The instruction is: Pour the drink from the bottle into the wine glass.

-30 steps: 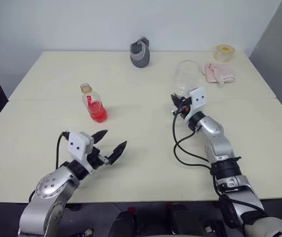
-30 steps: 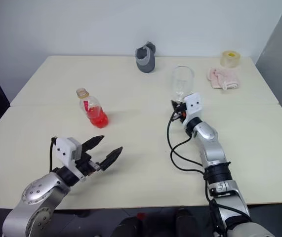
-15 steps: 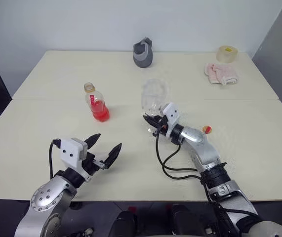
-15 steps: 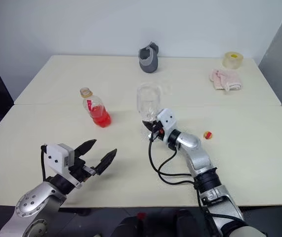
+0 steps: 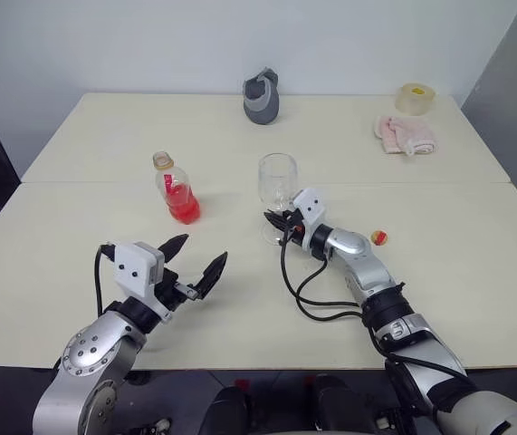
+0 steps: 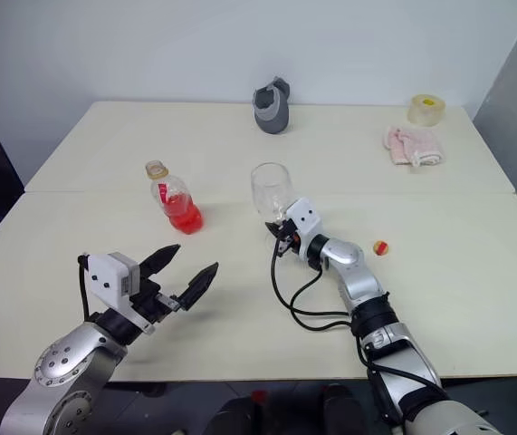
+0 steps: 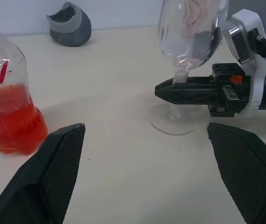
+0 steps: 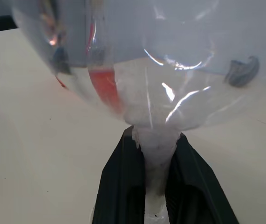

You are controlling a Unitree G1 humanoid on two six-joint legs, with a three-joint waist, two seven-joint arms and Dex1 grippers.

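While the glass (image 5: pixel 277 178) stands mid-table, empty, its stem between the right gripper's (image 7: pixel 166 91) fingers, grip unclear. Bottle (image 5: pixel 177 188) sits uncapped to its left, drink inside, untouched; left gripper (image 5: pixel 196 263) wide apart. Pour not started.

A broad bare stretch of worktop (image 5: pixel 240 299) lies between the wide-spread left pincer (image 5: pixel 196 263) and the bottle (image 5: pixel 177 188), so nothing blocks a straight path to it. Right of the bottle, past an open gap, the wine glass (image 5: pixel 277 186) stands upright with the right pincer (image 5: pixel 276 224) at its stem, the arm and looping cable (image 5: pixel 308 294) closing that side. A small red-yellow object (image 5: pixel 378 237) lies just beyond the right arm. Along the far edge sit a grey object (image 5: pixel 261 95), a pink cloth (image 5: pixel 403 133) and a tape roll (image 5: pixel 413 97), the last two close together.
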